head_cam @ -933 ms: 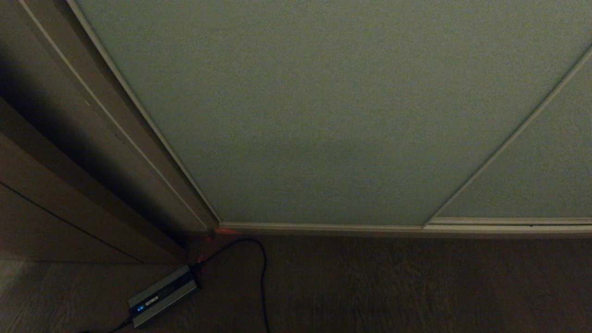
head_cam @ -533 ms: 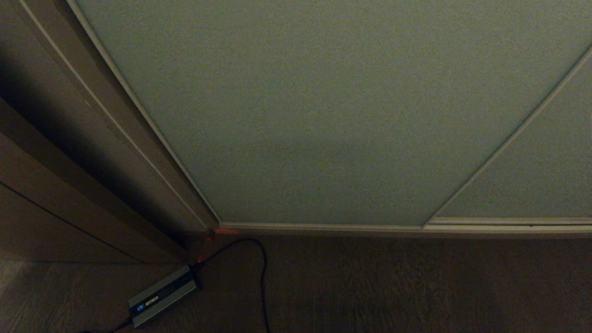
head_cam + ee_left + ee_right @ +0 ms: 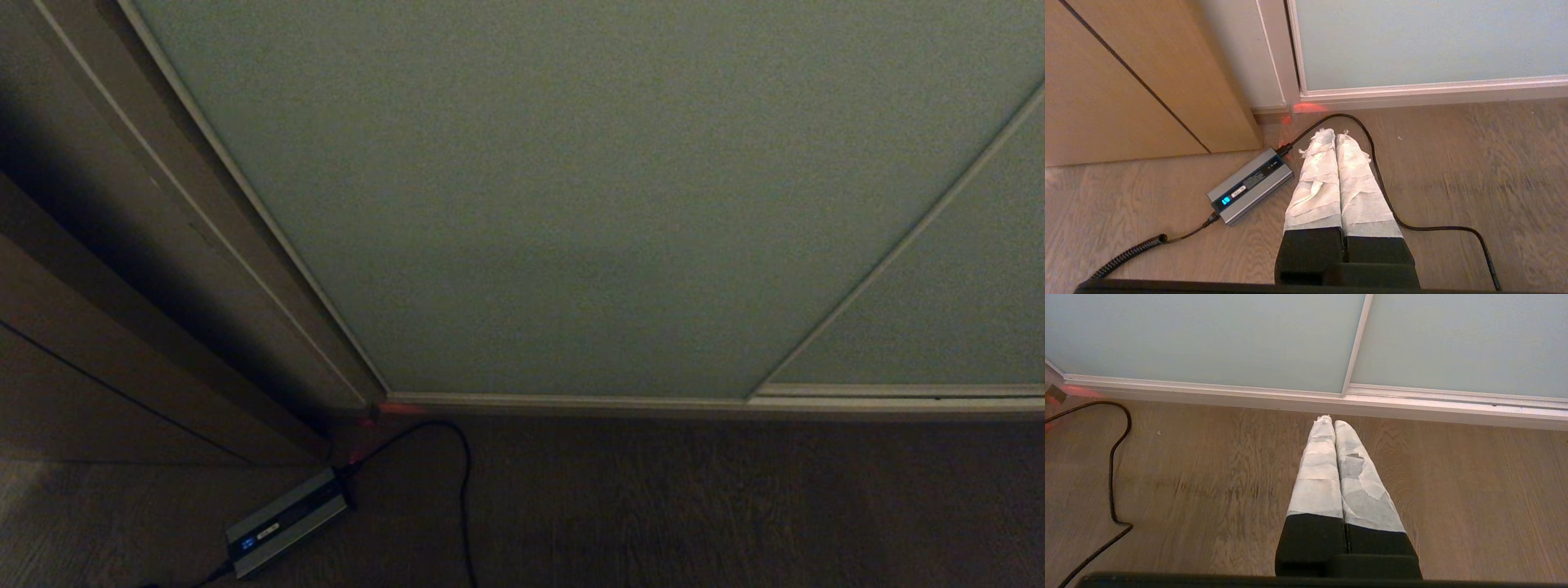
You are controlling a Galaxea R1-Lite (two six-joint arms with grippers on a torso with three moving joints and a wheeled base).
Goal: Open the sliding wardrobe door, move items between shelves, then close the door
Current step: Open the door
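One grey power brick (image 3: 1250,186) lies on wood floor (image 3: 735,506) by brown side panelling (image 3: 1126,81), one black cable (image 3: 1384,192) looping from it past our left gripper (image 3: 1335,134). We count two pale grey-green panels: sliding wardrobe door (image 3: 571,204) shut ahead, second panel (image 3: 963,302) to its right, both on floor track (image 3: 1412,406). Our left gripper hangs over floor near door's left corner, fingers pressed together, empty. Our right gripper (image 3: 1329,424) hangs short of seam between panels, fingers together, empty.
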